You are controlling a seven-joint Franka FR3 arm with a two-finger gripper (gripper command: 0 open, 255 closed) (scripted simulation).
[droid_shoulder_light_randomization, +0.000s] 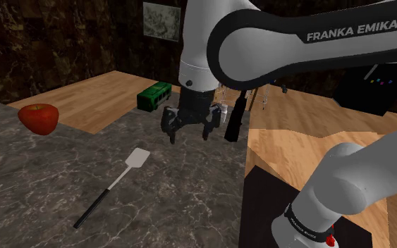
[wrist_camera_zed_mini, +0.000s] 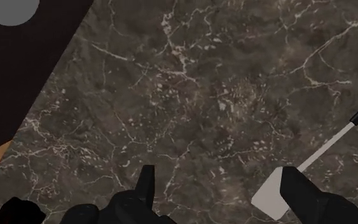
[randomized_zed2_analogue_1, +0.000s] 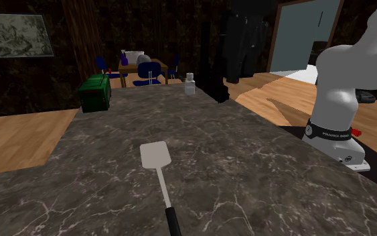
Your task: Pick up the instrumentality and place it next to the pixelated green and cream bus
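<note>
By the shoulder view, one round red apple (droid_shoulder_light_randomization: pixel 39 118) sits well left of the single boxy green bus (droid_shoulder_light_randomization: pixel 154 95). The one spatula (droid_shoulder_light_randomization: pixel 111 189), with a flat pale blade, a thin pale shank and a slim black handle, lies flat on the dark marbled counter (droid_shoulder_light_randomization: pixel 190 190), well apart from the bus on the camera's side. It looks light and stiff but thin and low, likely to pivot in a pinch, so I would grip the black handle close to the shank. The black two-finger gripper (droid_shoulder_light_randomization: pixel 190 135) hovers near the bus with its fingers spread and empty.
</note>
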